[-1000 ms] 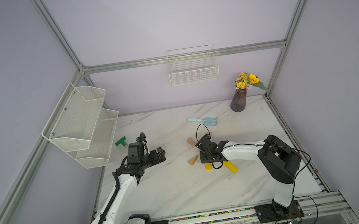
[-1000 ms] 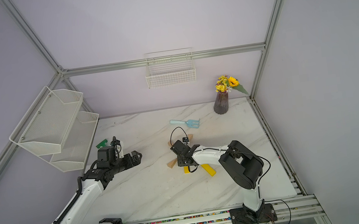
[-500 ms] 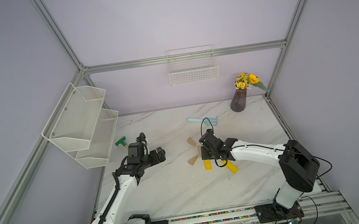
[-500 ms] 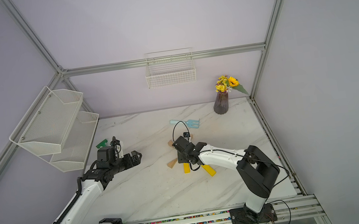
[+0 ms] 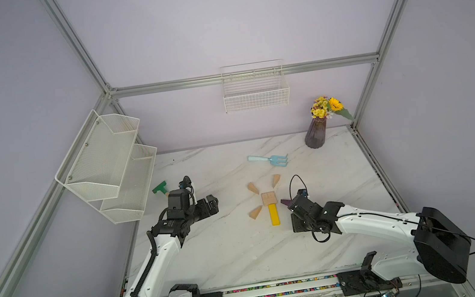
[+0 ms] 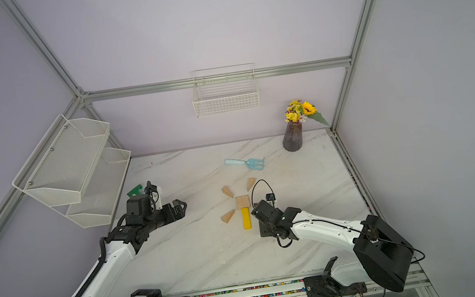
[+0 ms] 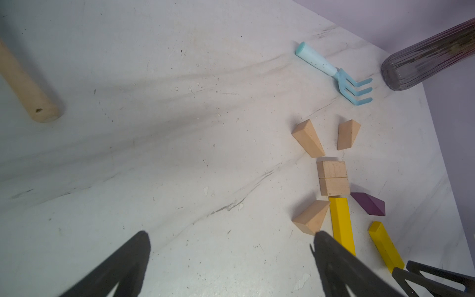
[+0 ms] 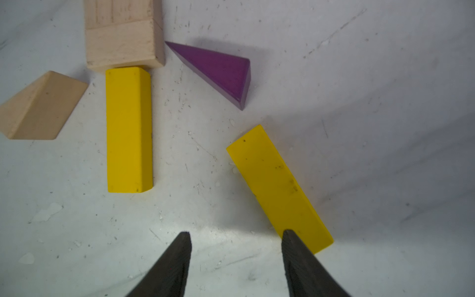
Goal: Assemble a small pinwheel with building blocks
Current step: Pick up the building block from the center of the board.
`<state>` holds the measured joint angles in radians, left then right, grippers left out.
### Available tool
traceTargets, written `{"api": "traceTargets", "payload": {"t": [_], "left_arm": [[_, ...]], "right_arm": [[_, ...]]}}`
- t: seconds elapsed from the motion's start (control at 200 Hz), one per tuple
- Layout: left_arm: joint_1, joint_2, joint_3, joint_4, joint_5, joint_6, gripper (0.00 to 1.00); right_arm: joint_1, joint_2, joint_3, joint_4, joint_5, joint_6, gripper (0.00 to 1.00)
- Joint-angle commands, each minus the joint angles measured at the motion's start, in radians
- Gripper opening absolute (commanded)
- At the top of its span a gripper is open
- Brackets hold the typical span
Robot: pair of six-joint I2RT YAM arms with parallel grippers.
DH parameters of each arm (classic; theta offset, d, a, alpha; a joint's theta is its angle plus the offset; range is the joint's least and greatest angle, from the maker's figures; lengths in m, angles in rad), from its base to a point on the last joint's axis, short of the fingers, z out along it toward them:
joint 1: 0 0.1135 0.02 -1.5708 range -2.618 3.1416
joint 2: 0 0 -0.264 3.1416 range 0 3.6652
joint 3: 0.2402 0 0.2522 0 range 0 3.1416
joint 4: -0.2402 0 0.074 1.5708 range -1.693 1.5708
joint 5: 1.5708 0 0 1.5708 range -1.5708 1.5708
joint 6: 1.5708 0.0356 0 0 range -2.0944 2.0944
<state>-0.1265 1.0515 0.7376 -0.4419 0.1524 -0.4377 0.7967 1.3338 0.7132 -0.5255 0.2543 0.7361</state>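
Since a second ago the right arm has drawn back toward the near right of the marble table (image 5: 228, 251), uncovering the hub and stem it hung over, and its jaws have spread wider; the left arm has not shifted.

Farthest left lies the green-headed toy hammer (image 5: 159, 188). Just in front of it the left gripper (image 5: 213, 203) hangs above bare table, fingers spread fully with nothing between them.

At mid-table the pinwheel (image 6: 242, 201) lies flat and part-built. Its hub (image 7: 332, 177) is two tan rectangular blocks set side by side into a square. Three tan wedges (image 5: 252, 188) point their narrow ends at it, two off the far corners and one off the near-left corner, each close beside the hub. The yellow stem bar (image 5: 274, 214) butts against the hub's near edge and runs straight toward the robot. The purple wedge (image 8: 218, 69) sits off the near-right corner, its tip just beside the hub.

A second yellow bar (image 8: 279, 189) lies loose and slanted to the right of the stem, apart from it.

The right gripper (image 8: 235, 232) is over that bar's near end, fingers well apart and holding nothing. One fingertip overlaps the bar in the wrist view; contact cannot be told.

Behind the pinwheel lies a light-blue rake (image 5: 269, 160), and a vase (image 5: 316, 133) stands in the far right corner.
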Motion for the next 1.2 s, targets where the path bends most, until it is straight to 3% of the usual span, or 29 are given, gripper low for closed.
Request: {"api": "traceTargets", "payload": {"t": [0.0,0.56,0.725,0.86,1.04,1.195], "left_arm": [[0.005,-0.018,-0.009,0.022,0.001,-0.016,1.00],[0.005,-0.016,-0.022,0.026,0.008,-0.024,1.00],[0.005,-0.018,-0.022,0.028,0.010,-0.027,1.00],[0.005,-0.024,-0.022,0.026,0.006,-0.027,1.00],[0.005,-0.024,-0.033,0.029,0.014,-0.036,1.00],[0.005,-0.027,-0.041,0.033,0.017,-0.038,1.00]], "right_arm": [[0.000,0.018,-0.004,-0.002,0.054,0.007,0.62],[-0.124,0.165,0.032,0.096,0.049,-0.150,0.64],[-0.123,0.192,0.031,0.114,-0.009,-0.172,0.49],[-0.050,0.140,0.030,0.067,-0.015,-0.112,0.36],[0.102,0.078,0.037,0.030,-0.037,0.048,0.29],[0.199,0.128,0.066,0.064,-0.060,0.173,0.28]]}}
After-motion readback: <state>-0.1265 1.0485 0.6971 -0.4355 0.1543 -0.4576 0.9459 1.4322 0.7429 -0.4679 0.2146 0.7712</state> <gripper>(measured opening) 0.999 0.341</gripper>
